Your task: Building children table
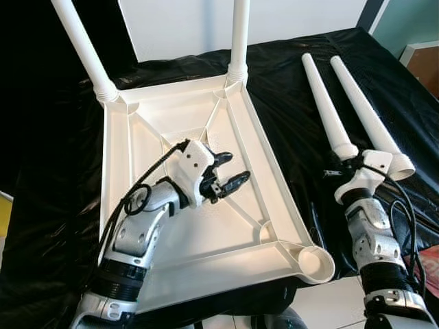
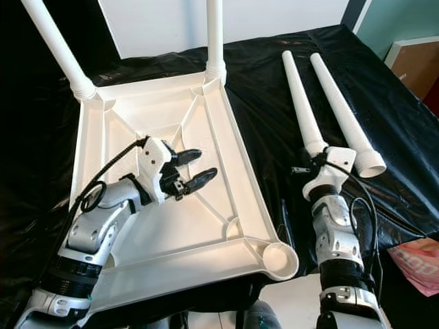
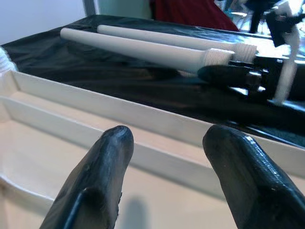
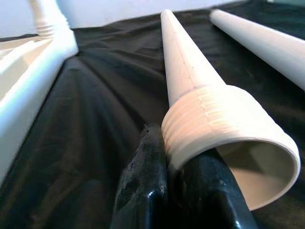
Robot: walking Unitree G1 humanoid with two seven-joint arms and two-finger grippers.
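Observation:
A white table top (image 1: 274,157) lies upside down on black cloth. Two white legs (image 1: 82,44) (image 1: 239,34) stand screwed into its far corners. The near right corner socket (image 1: 315,262) is empty. Two loose legs (image 1: 326,103) (image 1: 367,113) lie side by side on the cloth to the right. My left gripper (image 1: 238,166) hovers open over the ribbed underside, holding nothing. My right gripper (image 1: 336,171) sits at the threaded end (image 4: 214,124) of the nearer loose leg. One finger is inside that open end and the other outside, gripping its wall.
The black cloth (image 1: 288,82) covers the whole work surface and drops off at the near edge. A white panel (image 1: 178,27) stands behind the table top. A pink packet (image 2: 415,264) lies at the lower right, and a wooden piece (image 1: 425,62) sits at the far right.

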